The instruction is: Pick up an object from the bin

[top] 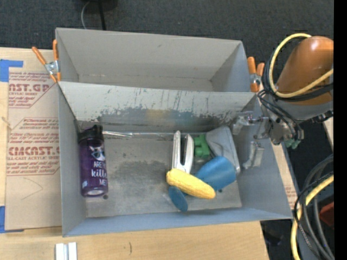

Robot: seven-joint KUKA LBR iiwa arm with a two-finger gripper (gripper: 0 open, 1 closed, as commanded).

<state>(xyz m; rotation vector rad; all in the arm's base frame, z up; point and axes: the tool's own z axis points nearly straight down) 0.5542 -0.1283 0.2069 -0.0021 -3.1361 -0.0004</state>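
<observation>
My gripper (254, 151) hangs over the bin's right wall, just right of the heap. Closest to it lies a pale grey soft pouch (223, 141), a short way to its left. Below the pouch a blue cup (217, 171) lies on its side. A yellow corn cob (191, 184) rests against the cup's left side. A green piece (201, 148) shows between the pouch and a white two-pronged tool (182, 151). Nothing shows in the gripper.
A purple bottle with a black cap (93, 162) lies along the left wall, far from the gripper. A small blue flat piece (178, 199) sticks out under the corn near the front wall. The arm with its orange cover and yellow cables stands outside the bin's right rim.
</observation>
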